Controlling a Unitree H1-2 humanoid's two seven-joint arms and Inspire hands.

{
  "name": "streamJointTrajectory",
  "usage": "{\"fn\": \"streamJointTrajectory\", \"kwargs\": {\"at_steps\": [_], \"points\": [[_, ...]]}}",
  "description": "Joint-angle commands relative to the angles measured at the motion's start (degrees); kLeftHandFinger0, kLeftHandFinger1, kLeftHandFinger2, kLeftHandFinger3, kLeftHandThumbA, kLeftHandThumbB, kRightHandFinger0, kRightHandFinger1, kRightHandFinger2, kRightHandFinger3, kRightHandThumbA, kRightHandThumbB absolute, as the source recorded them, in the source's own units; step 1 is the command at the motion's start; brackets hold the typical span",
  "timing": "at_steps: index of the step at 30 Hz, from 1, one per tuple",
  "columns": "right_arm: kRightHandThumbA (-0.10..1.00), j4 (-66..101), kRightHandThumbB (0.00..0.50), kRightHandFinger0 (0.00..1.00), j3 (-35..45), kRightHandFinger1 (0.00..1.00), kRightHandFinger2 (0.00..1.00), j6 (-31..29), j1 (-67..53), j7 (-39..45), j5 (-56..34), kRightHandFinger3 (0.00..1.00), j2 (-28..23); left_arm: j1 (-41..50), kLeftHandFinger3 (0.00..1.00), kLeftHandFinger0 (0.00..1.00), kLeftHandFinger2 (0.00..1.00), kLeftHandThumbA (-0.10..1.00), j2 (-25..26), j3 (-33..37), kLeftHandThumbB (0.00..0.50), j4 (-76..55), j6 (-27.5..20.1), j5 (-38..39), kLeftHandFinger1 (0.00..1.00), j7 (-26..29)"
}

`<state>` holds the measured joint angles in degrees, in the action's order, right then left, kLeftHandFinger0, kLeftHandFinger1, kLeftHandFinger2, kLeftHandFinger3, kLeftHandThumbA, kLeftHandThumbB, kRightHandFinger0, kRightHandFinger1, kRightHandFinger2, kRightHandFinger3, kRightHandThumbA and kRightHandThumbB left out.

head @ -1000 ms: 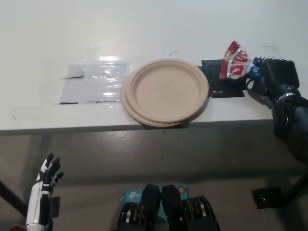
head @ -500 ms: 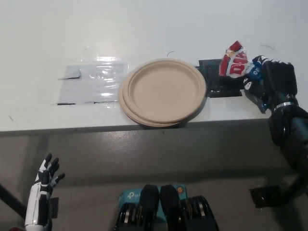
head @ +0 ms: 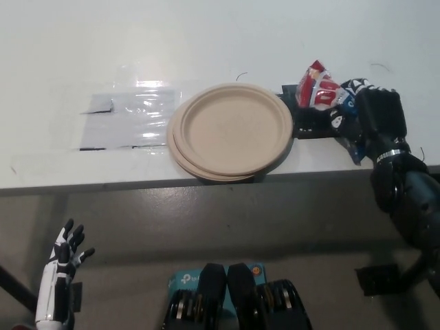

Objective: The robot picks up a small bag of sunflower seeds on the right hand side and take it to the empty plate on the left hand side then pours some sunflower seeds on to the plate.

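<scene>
A small red and white bag of sunflower seeds is held just above the table, right of the plate. My black right hand is shut on the bag's right end, with the fingers wrapped around it. The tan paper plate lies near the table's front edge with nothing on it; it looks like a stack of two. The bag hangs a short way from the plate's right rim. My white left hand rests open below the table at the lower left.
A black patch lies on the white table under the bag. A clear plastic sheet is taped down left of the plate. The table's front edge runs across the middle of the view.
My right hand has carried the bag leftward, closer to the plate's right rim, and tilted it a little. The left hand has stayed put.
</scene>
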<state>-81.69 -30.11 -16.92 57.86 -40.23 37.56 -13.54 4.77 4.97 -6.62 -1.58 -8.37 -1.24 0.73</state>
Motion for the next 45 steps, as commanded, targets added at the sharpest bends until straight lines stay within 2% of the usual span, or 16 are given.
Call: {"fn": "streamJointTrajectory", "kwargs": {"at_steps": [1,2,3,6,9,10,11,14,21,22,25,28,30,31,35,45], "points": [[-0.10,1.59,0.134,0.00,-1.49,0.27,0.86,-4.64,4.81,-3.66,1.32,0.77,-0.60,-0.50,1.00,0.87,1.00,1.00,0.61,-0.55,0.000,-1.74,-1.68,0.70,1.00,0.29],[-0.10,1.90,0.148,0.00,-2.59,0.27,0.81,-5.28,5.30,-4.61,2.44,0.74,-0.93,-0.46,1.00,0.87,1.00,1.00,0.56,-0.57,0.000,-1.80,-1.65,0.72,1.00,0.33],[-0.10,2.01,0.124,0.00,-2.97,0.28,0.80,-5.56,5.65,-4.60,2.59,0.73,-1.04,-0.47,1.00,0.87,1.00,1.00,0.54,-0.62,0.000,-1.91,-1.46,0.88,1.00,0.31],[-0.10,2.55,0.096,0.00,-4.66,0.33,0.83,-5.68,6.86,-4.64,3.84,0.73,-1.58,-0.62,1.00,0.86,1.00,1.00,0.63,-0.64,0.000,-1.79,-1.48,0.79,1.00,0.33],[-0.10,2.99,0.129,0.00,-6.65,0.38,0.86,-5.51,7.85,-5.48,5.43,0.72,-2.26,-0.67,1.00,0.85,1.00,1.00,0.80,-0.65,0.000,-1.83,-1.40,0.79,1.00,0.23],[-0.10,3.27,0.157,0.00,-7.19,0.35,0.81,-6.25,8.05,-5.93,5.75,0.67,-2.66,-0.65,1.00,0.85,1.00,1.00,0.80,-0.63,0.000,-1.86,-1.45,0.60,1.00,0.31],[-0.10,3.34,0.133,0.00,-7.37,0.31,0.74,-6.85,8.17,-5.66,5.63,0.61,-2.94,-0.65,1.00,0.85,1.00,1.00,0.79,-0.65,0.000,-1.88,-1.39,0.66,1.00,0.30],[-0.10,3.40,0.138,0.00,-8.26,0.25,0.65,-6.75,8.59,-5.66,6.22,0.50,-3.49,-0.44,1.00,0.84,1.00,1.00,0.75,-0.74,0.000,-1.97,-1.47,0.64,0.99,0.40],[-0.10,3.55,0.159,0.00,-9.42,0.24,0.66,-7.14,8.92,-6.59,7.13,0.49,-4.35,-0.61,1.00,0.83,1.00,1.00,0.79,-0.80,0.000,-2.09,-1.35,0.44,0.98,0.49],[-0.10,3.61,0.166,0.00,-9.98,0.21,0.60,-6.74,9.08,-5.87,7.66,0.46,-4.53,-0.67,1.00,0.82,1.00,1.00,0.81,-0.81,0.000,-1.82,-1.43,0.36,0.97,0.54],[-0.10,3.97,0.194,0.00,-12.16,0.21,0.58,-6.20,9.46,-7.58,10.06,0.41,-5.02,-0.61,1.00,0.82,1.00,1.00,0.79,-0.82,0.000,-1.70,-1.38,0.73,0.97,0.37],[-0.10,4.54,0.187,0.00,-14.27,0.22,0.57,-5.87,10.07,-8.04,11.82,0.37,-5.60,-0.64,1.00,0.81,1.00,1.00,0.77,-0.84,0.000,-1.66,-1.34,0.69,0.96,0.41],[-0.10,4.99,0.185,0.00,-15.49,0.25,0.65,-5.78,10.59,-7.98,12.92,0.37,-5.93,-0.53,1.00,0.81,1.00,1.00,0.85,-0.89,0.000,-1.96,-1.08,0.68,0.96,0.38],[-0.10,5.19,0.209,0.00,-16.48,0.22,0.65,-6.07,10.98,-9.18,13.85,0.35,-6.13,-0.58,1.00,0.81,1.00,1.00,0.94,-0.91,0.000,-1.93,-1.06,0.66,0.96,0.35],[-0.10,5.90,0.193,0.00,-17.21,0.26,0.71,-6.48,11.73,-7.93,14.37,0.38,-6.54,-0.97,1.00,0.80,1.00,1.00,1.02,-0.83,0.000,-1.78,-0.98,0.64,0.95,0.29],[-0.10,7.63,0.233,0.00,-18.73,0.24,0.74,-5.57,12.79,-7.79,16.92,0.42,-6.17,-0.86,1.00,0.78,1.00,1.00,1.14,-0.77,0.000,-2.44,-0.16,0.75,0.93,0.11]]}}
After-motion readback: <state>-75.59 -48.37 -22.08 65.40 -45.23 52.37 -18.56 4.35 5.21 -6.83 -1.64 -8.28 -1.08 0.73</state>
